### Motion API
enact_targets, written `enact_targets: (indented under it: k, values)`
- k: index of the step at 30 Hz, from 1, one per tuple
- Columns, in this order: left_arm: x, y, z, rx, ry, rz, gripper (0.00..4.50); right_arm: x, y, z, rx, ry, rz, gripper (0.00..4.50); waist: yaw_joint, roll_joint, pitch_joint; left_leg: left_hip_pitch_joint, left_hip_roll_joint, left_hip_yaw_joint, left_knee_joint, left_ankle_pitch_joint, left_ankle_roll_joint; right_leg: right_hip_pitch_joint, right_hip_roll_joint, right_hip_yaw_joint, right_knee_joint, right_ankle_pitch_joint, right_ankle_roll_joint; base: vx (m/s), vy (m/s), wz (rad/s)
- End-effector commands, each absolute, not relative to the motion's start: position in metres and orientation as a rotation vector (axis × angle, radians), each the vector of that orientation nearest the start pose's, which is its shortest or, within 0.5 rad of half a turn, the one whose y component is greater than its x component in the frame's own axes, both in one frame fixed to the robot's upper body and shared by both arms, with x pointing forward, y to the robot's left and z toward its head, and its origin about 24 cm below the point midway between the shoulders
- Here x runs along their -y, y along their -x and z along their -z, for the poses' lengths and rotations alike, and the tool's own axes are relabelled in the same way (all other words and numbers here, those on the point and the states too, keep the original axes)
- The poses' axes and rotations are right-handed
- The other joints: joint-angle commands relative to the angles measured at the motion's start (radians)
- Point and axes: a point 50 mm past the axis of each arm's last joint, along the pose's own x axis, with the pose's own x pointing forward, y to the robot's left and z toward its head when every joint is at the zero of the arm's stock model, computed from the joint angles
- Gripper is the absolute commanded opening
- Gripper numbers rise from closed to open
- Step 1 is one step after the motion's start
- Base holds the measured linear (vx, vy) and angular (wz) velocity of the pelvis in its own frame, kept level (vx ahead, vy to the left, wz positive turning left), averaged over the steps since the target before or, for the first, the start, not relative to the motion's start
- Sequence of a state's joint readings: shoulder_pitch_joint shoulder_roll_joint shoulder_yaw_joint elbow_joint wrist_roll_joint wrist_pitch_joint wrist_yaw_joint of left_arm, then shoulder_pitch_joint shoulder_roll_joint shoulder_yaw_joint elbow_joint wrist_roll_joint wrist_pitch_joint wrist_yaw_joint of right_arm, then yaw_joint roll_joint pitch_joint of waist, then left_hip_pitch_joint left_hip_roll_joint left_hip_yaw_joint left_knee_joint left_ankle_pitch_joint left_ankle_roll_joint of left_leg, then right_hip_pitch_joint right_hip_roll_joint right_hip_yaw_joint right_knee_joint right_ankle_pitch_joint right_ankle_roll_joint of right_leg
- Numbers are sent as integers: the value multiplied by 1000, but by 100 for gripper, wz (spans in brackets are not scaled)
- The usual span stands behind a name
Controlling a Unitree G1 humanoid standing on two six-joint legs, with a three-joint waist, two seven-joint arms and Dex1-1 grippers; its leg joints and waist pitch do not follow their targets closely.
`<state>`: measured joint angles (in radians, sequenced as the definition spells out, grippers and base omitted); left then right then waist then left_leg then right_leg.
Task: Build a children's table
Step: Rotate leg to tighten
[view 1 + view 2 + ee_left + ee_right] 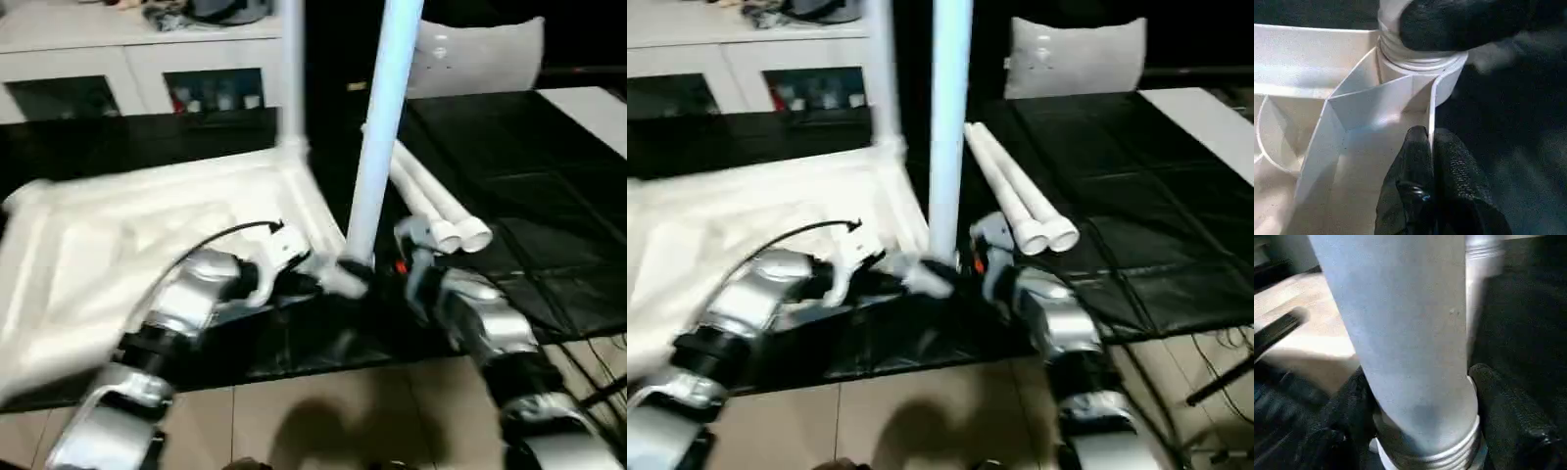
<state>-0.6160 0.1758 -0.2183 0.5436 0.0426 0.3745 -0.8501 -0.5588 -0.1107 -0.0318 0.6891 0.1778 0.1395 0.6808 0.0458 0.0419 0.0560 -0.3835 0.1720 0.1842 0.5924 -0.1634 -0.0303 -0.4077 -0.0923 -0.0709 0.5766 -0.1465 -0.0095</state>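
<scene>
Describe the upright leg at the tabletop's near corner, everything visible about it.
The leg is a long, smooth, pale tube, plastic by the look, standing nearly upright. Its lower end has ridged rings where it enters the round corner socket of the upturned tabletop. The right gripper has its black jaws around its base.

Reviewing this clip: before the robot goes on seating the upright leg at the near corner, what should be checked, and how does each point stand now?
1. Right gripper on the upright white tapered tube leg: ok, black fingers flank its threaded base.
2. Left gripper bracing the white ribbed plastic tabletop: ok, shut on the edge wall by the corner socket.
3. Leg standing straight: not ok, it leans in the left eye view.
4. Thread fully home in socket: cannot tell.
5. Another leg standing at the far corner: ok.
6. Two spare white tube legs lying on the black mat, apart from the grippers: ok.
</scene>
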Motion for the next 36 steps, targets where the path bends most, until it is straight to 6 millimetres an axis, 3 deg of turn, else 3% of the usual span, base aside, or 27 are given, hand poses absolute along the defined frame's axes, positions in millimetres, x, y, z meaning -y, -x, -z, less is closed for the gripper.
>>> enact_targets:
  k: [1,3,7,10,12,15,17,20,21,22,24,25,27,28,29,32,33,35,36]
  values:
    - [-64,-343,-67,-364,-215,934,0,73,-336,-35,-293,-229,-750,262,3,-15,-63,26,45,-26,-79,-385,7,28,-62,32,-93,-527,-145,0,0,0]
    - [-53,-350,-73,-305,-220,863,0,70,-345,-34,-313,-260,-583,262,1,-12,-66,27,42,-28,-79,-378,3,28,-61,29,-92,-513,-141,0,0,0]
    - [-47,-353,-82,-236,-254,860,0,74,-349,-36,-283,-241,-498,262,8,-9,-73,19,46,-25,-80,-337,19,34,-61,34,-83,-417,-153,0,0,0]
    - [-49,-351,-83,-227,-271,885,0,80,-349,-38,-255,-229,-479,329,17,-11,-78,14,46,-19,-75,-262,48,41,-60,37,-67,-277,-196,0,0,0]
    - [-51,-350,-81,-227,-289,903,0,87,-350,-40,-224,-205,-460,331,22,-13,-79,10,44,-17,-72,-226,69,47,-63,36,-64,-250,-205,0,0,0]
    - [-54,-351,-77,-226,-317,916,0,97,-348,-40,-192,-157,-440,370,27,-12,-83,8,44,-16,-69,-175,86,48,-60,35,-58,-210,-213,0,0,0]
    - [-57,-352,-75,-224,-342,937,0,103,-346,-41,-178,-138,-443,370,31,-12,-80,10,45,-16,-70,-183,91,48,-59,34,-60,-227,-211,0,0,0]
    - [-60,-352,-74,-220,-367,962,0,111,-341,-42,-157,-109,-441,412,36,-10,-77,13,47,-17,-75,-215,76,46,-57,35,-68,-277,-184,0,0,0]
    - [-64,-354,-73,-211,-406,989,0,120,-330,-44,-136,-130,-465,412,36,-7,-77,15,49,-18,-76,-232,65,44,-59,36,-67,-294,-182,0,0,0]
    - [-64,-354,-73,-211,-406,989,0,120,-330,-44,-136,-130,-465,412,39,-6,-73,15,43,-16,-77,-244,70,44,-53,36,-79,-316,-160,0,0,0]
    - [-69,-359,-76,-172,-470,1012,0,134,-313,-45,-121,-112,-485,431,49,-10,-76,19,51,-21,-82,-253,60,44,-54,40,-71,-283,-141,0,0,0]
    - [-70,-361,-78,-158,-483,1012,0,137,-308,-44,-131,-105,-484,431,46,-12,-77,12,51,-24,-84,-248,58,49,-56,39,-65,-272,-147,0,0,0]
    - [-69,-364,-81,-141,-494,1008,0,140,-304,-43,-143,-93,-484,431,46,-11,-79,13,50,-23,-81,-245,53,48,-60,39,-64,-266,-159,0,0,0]
    - [-69,-366,-83,-132,-500,994,0,141,-300,-43,-140,-89,-487,431,45,0,-78,13,48,-22,-80,-247,51,46,-59,39,-66,-266,-164,0,0,0]
    - [-69,-369,-85,-120,-511,979,0,142,-298,-43,-134,-87,-487,431,42,-8,-77,13,47,-19,-78,-252,52,47,-59,39,-69,-265,-165,0,0,0]
    - [-69,-374,-92,-87,-472,949,0,143,-293,-45,-127,-95,-470,431,43,-8,-79,12,46,-19,-75,-235,61,47,-60,38,-67,-257,-169,0,0,0]
    - [-69,-376,-97,-69,-387,940,44,143,-290,-48,-127,-105,-461,450,43,-15,-79,12,47,-18,-74,-226,66,47,-61,38,-67,-252,-174,0,0,0]
    - [-69,-375,-98,-57,-337,957,55,142,-289,-50,-125,-105,-462,450,46,-12,-80,8,46,-19,-73,-203,75,49,-63,37,-63,-234,-187,0,0,0]
    - [-69,-374,-98,-52,-316,964,55,141,-289,-51,-125,-103,-461,450,51,-18,-82,11,50,-18,-71,-192,80,47,-67,37,-59,-220,-205,0,0,0]
